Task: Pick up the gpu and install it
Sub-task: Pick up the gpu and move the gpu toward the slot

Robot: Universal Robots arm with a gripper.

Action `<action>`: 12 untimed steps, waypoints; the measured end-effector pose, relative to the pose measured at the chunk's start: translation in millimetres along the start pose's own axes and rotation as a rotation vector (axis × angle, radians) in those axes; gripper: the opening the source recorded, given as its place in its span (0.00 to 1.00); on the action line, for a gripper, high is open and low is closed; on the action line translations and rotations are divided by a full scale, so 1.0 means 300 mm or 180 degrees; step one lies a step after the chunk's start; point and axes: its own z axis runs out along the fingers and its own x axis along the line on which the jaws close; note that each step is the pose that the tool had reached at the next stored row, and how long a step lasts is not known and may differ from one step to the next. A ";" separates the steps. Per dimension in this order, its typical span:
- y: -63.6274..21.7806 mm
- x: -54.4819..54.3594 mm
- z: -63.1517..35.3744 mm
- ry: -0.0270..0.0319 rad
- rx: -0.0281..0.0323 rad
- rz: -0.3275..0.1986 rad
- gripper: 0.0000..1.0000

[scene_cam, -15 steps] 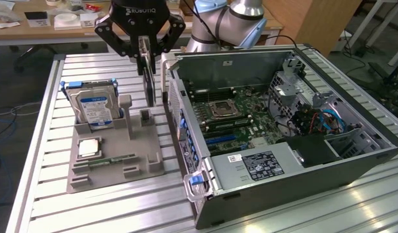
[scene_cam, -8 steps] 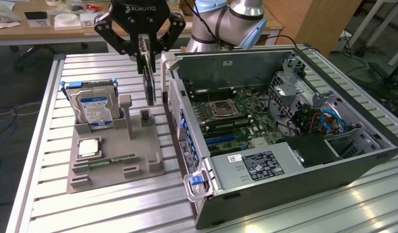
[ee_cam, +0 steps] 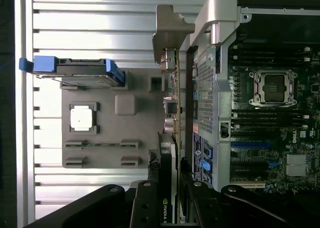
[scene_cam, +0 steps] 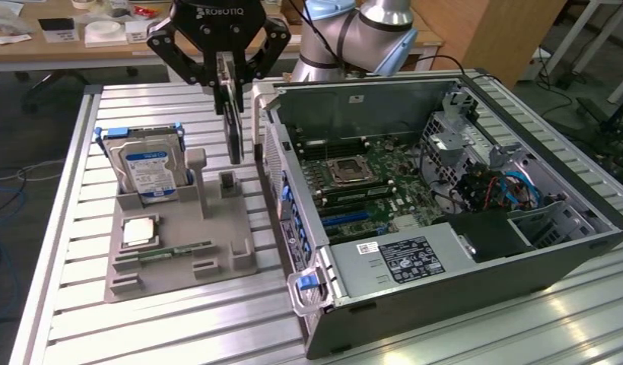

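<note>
Claw (scene_cam: 228,80): pinching gpu (scene_cam: 234,129), which hangs upright.
Position: above tabletop (scene_cam: 88,327), toward its far edge, between tray (scene_cam: 179,266) and case (scene_cam: 443,304).
Care: hold card vertical, bracket clear of case wall.

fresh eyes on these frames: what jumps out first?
The gripper, high in the exterior view, is clamped on the gpu, which hangs edge-on between the grey fixture and the open computer case. The case sits on the exterior view's right, motherboard exposed; a blue-labelled hard drive stands upright in the fixture.
</note>
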 end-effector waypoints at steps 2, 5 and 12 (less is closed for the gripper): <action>0.000 0.000 -0.006 0.0000 0.0000 0.0000 0.27; 0.000 0.000 -0.008 -0.0001 -0.0001 0.0000 0.27; 0.001 0.000 -0.009 0.0000 0.0000 0.0000 0.27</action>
